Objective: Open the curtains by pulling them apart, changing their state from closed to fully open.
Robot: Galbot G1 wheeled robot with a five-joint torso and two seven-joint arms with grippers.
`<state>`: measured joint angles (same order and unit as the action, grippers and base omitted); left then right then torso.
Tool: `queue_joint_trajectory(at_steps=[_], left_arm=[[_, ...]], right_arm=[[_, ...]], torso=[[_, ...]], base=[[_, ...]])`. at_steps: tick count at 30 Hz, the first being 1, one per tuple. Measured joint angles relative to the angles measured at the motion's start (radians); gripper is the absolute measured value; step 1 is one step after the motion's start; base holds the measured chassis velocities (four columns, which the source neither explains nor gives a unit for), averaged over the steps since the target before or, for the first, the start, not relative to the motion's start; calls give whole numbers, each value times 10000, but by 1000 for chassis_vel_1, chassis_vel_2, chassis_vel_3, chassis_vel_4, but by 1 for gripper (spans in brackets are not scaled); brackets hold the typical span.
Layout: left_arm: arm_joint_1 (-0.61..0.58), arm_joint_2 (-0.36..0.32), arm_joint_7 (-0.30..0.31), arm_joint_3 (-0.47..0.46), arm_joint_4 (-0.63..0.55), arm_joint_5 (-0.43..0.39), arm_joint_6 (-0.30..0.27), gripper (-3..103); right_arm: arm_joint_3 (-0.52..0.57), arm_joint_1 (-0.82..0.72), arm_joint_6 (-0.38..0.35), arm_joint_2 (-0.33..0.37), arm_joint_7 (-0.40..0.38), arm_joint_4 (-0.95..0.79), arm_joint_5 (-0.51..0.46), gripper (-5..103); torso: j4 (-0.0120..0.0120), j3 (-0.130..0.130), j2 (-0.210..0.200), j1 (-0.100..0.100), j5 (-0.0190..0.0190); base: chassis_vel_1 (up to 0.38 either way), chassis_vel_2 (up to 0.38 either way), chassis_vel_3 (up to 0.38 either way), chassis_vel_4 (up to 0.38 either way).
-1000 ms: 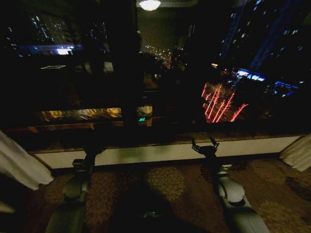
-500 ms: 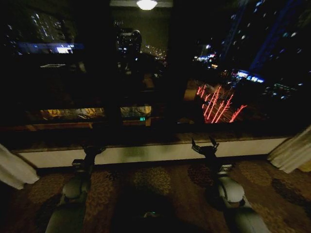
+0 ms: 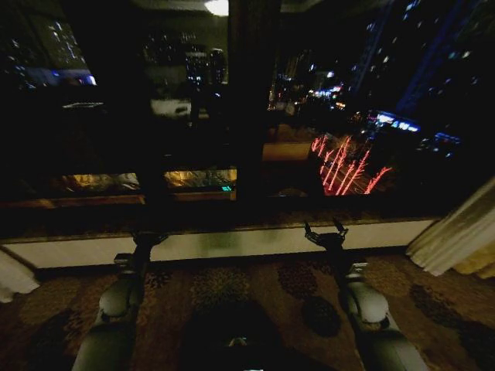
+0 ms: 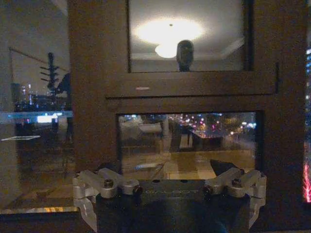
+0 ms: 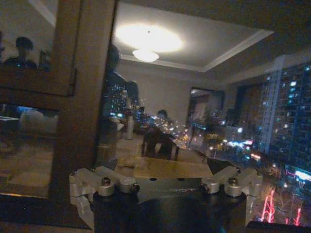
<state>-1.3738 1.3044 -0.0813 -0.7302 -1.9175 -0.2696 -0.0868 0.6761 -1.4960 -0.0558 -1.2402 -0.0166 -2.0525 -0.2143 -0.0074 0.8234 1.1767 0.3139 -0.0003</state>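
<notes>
The curtains hang drawn to the two sides of a dark night window. In the head view the left curtain (image 3: 11,276) is a small cream fold low at the left edge, and the right curtain (image 3: 452,238) is a pleated cream panel at the right edge. My left gripper (image 3: 147,238) and right gripper (image 3: 326,229) are held low in front of the sill, side by side, well apart from both panels. Both are open and hold nothing. The left wrist view has the left gripper (image 4: 165,170) facing the dark window frame. The right gripper (image 5: 163,170) faces glass with room reflections.
A pale window sill (image 3: 232,244) runs across in front of both arms, with a dark frame post (image 3: 249,108) rising from its middle. Patterned carpet (image 3: 255,286) covers the floor below. A golden drape (image 3: 483,263) shows behind the right panel.
The whole head view has shifted: the left panel has slid almost out at the left edge and more of the right panel has come in. Both arms keep the same pose.
</notes>
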Motion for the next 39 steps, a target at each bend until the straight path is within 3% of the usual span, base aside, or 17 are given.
queue_joint_trajectory(at_steps=[13,18,26,39], left_arm=[[43,17,23,16,72,-1,98,100],[68,-16,35,-1,87,-1,99,100],[99,-29,39,-3,105,-2,96,100],[61,-83,38,-101,82,-110,96,100]], right_arm=[[-5,-6,352,-16,-6,126,15,100],[-32,0,355,-37,0,132,26,100],[-35,-2,355,-22,7,134,34,100],[-33,-38,355,-52,17,93,50,100]], torso=[[-3,1,0,-1,12],[3,1,0,0,-10],[-2,0,0,0,7],[-1,0,0,-1,3]], base=[[-150,-167,154,160],[0,0,0,0],[62,-21,-51,27],[89,-101,-83,108]])
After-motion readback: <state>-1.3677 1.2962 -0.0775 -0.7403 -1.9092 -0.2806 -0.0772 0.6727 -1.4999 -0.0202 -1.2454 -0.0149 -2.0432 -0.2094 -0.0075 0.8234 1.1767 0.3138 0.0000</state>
